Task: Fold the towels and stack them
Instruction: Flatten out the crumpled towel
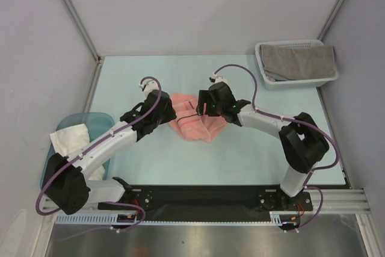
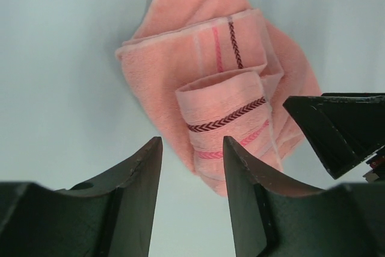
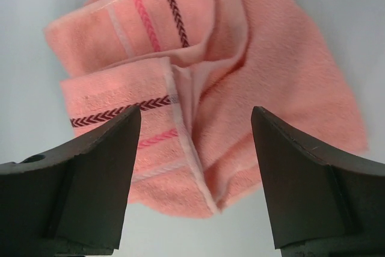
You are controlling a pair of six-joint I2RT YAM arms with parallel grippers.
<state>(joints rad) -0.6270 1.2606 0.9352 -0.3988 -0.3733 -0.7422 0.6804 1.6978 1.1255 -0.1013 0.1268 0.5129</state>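
My left claw and right claw hang spread over the crumpled salmon-pink terry towel; long axis unclear, right edge hidden.

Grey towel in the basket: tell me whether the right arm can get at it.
Probably yes: the grey towel lies uncovered in the basket on that arm's side, with nothing between them.

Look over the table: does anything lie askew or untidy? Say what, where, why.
The salmon-pink towel at mid-table lies bunched, its striped ends crossing at angles instead of folded square. The white towel spills over the rim of the teal tub at left.
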